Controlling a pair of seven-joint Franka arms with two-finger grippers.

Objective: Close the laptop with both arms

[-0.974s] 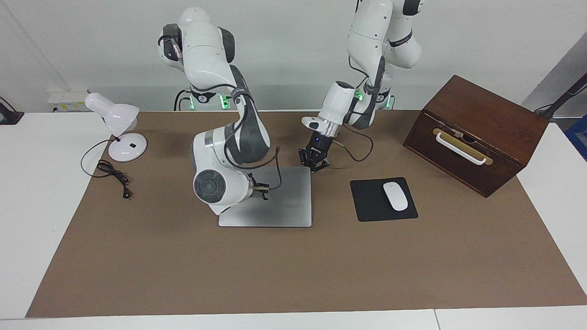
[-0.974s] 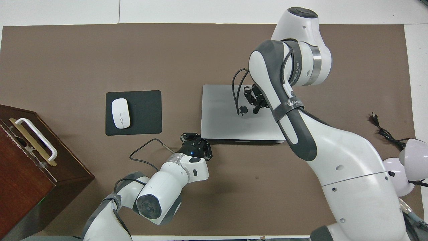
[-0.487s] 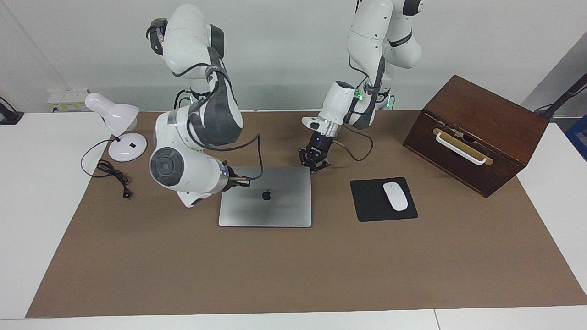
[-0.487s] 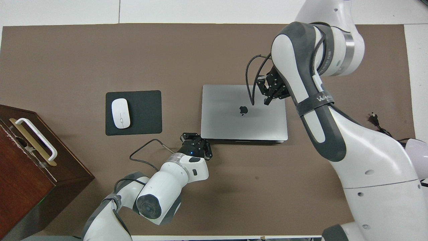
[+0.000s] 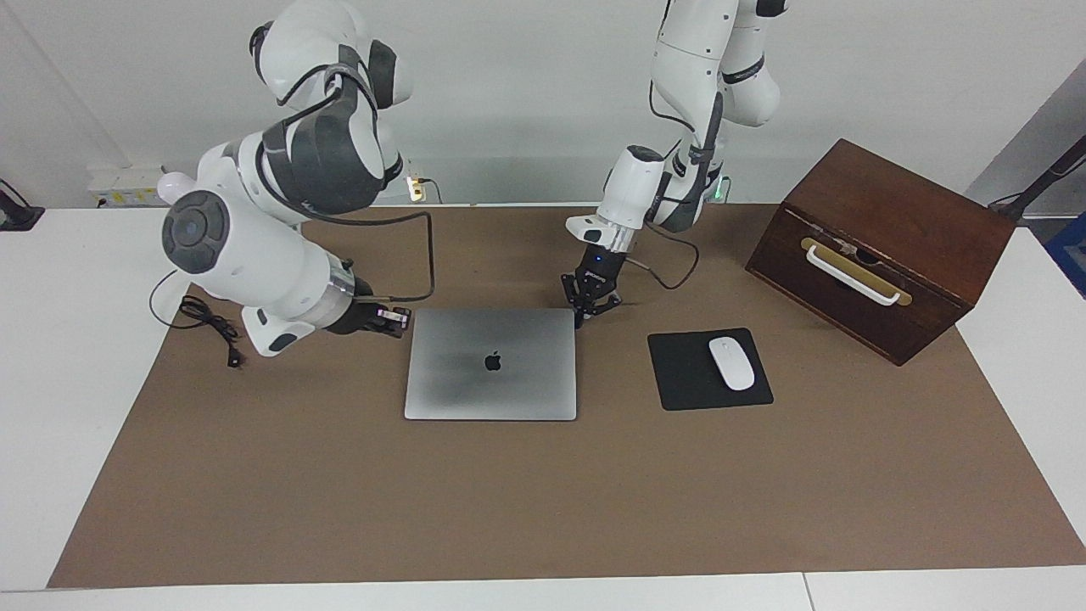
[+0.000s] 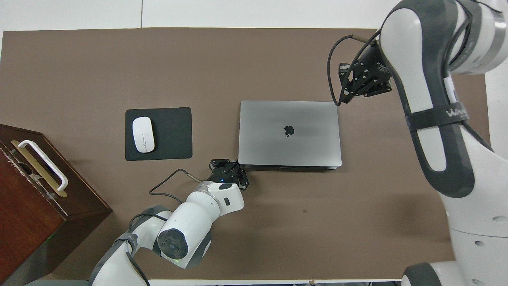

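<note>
- the laptop [image 5: 490,363] lies shut and flat on the brown mat [image 5: 543,509], lid up with the dark apple logo showing, at about the centre of both views.
- in the overhead view the laptop [image 6: 289,133] sits just right of centre, its opening edge turned toward the bottom of the frame.
- the left gripper [image 5: 585,316] points down at the laptop's upper right corner in the facing view; its fingertips are together, holding nothing, and whether they touch the lid i cannot tell.
- in the overhead view the left gripper [image 6: 237,163] sits at the laptop's lower left corner, its white arm coming in from the bottom left of the frame.
- the right gripper [image 5: 397,320] is just off the laptop's upper left corner in the facing view, high over the mat and clear of the lid, closed on nothing.
- in the overhead view the right gripper [image 6: 348,93] is at the upper right of the frame, just above and to the right of the laptop's upper right corner.
- a black mouse pad [image 5: 709,368] with a white mouse [image 5: 730,362] on it lies right of the laptop in the facing view.
- a brown wooden box [image 5: 882,246] with a white handle stands at the right of the facing view.
- a black cord [image 5: 208,327] lies at the left edge of the mat.
</note>
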